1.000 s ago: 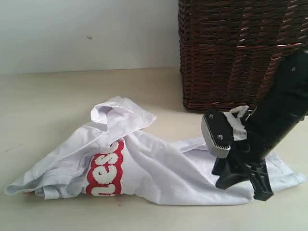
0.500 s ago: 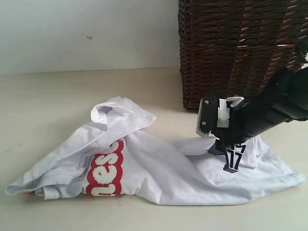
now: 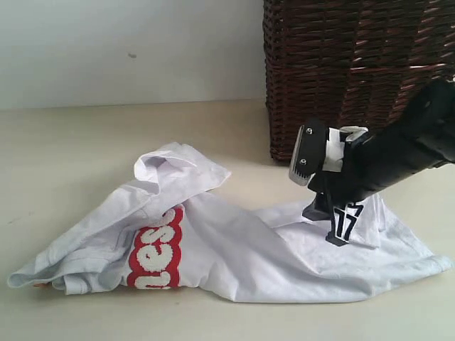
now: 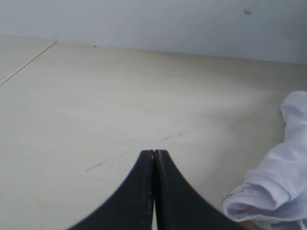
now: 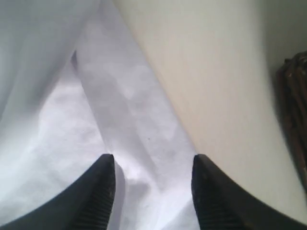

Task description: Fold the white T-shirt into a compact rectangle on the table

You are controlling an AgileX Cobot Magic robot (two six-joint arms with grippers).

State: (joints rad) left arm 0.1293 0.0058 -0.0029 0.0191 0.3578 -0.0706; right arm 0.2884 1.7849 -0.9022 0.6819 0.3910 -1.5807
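The white T-shirt [image 3: 234, 249] lies crumpled across the front of the desk [image 3: 85, 142], one end bunched up at the left and a hem edge running out to the right. There's plenty of bare desk to the left and behind it. The wicker basket [image 3: 341, 71] crowds the back right, near the shirt. The red lettering [image 3: 155, 249] runs sideways; only something like "nes" is readable, the rest is folded under. The right gripper [image 3: 328, 226] hangs over the shirt's right part with its jaws apart and nothing pinched. The left gripper [image 4: 154, 153] is pressed together, empty, over bare desk beside the shirt.
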